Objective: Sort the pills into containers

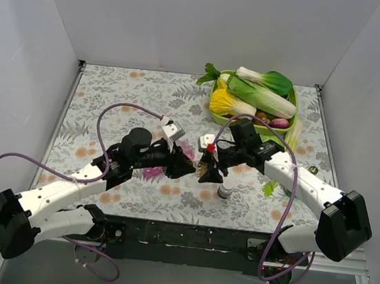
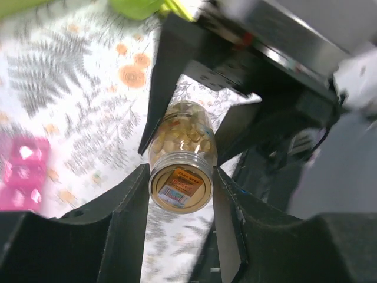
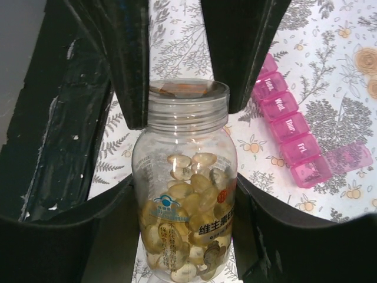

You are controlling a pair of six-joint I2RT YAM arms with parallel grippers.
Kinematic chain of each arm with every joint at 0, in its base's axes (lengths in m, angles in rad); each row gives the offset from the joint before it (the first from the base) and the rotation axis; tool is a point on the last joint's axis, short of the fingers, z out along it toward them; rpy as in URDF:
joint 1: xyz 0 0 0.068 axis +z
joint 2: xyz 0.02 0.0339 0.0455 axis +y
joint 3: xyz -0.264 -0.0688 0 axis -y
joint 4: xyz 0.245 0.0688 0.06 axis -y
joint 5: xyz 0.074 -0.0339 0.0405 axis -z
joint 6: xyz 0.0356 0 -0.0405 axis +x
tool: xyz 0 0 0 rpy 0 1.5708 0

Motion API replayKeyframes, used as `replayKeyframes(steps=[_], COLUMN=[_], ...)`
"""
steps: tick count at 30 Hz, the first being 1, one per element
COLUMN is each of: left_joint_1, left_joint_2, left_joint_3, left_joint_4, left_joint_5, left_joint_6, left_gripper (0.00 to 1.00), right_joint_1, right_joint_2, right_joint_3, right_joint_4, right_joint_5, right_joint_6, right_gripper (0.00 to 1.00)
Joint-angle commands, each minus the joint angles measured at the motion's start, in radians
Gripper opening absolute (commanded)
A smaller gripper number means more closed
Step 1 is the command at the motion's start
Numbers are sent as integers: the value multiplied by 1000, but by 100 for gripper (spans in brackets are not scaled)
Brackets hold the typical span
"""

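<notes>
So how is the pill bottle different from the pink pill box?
The bottle is clear and round; the pill box is pink and a long flat strip of squares. The bottle is held up between the left gripper and right gripper; the pill box lies on the table. Both are see-through plastic.

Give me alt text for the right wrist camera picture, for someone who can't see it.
A clear pill bottle partly filled with yellowish capsules is held between the right tool at its body and the left tool at its top. To the right, a pink pill organiser lies on the floral tablecloth, its end lid open.
</notes>
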Motion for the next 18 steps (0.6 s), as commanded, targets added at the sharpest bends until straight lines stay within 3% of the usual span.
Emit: replayKeyframes(steps=[1, 2, 3, 6, 12, 13, 15, 17, 18], left_joint_1=[21, 26, 29, 29, 31, 31, 32, 38, 46], left_joint_2=[-21, -26, -29, -18, -4, -1, -7, -21, -44], left_joint_3=[65, 64, 47, 31, 68, 80, 91, 59, 42], left_joint_4=[-193, -233, -276, -276, -255, -262, -264, -235, -200], left_joint_5=[-256, -274, -258, -144, -133, -135, -133, -112, -101], left_joint_6=[-617, -745, -963, -1237, -1338, -1308, -1274, -1227, -1214], left_gripper=[0, 0, 0, 0, 1, 10, 44, 63, 80], right_joint_1=[6, 6, 6, 4, 6, 3, 4, 4, 3], right_joint_2=[-33, -33, -35, -32, -29, -32, -38, -41, -41], right_joint_3=[-1, -2, -4, -4, 1, -2, -10, -15, -16], right_joint_4=[85, 91, 99, 111, 111, 111, 114, 116, 116], right_joint_5=[88, 114, 125, 136, 130, 131, 131, 128, 127], right_joint_6=[70, 77, 84, 98, 109, 107, 107, 109, 106], right_gripper=[2, 1, 1, 1, 1, 1, 1, 1, 1])
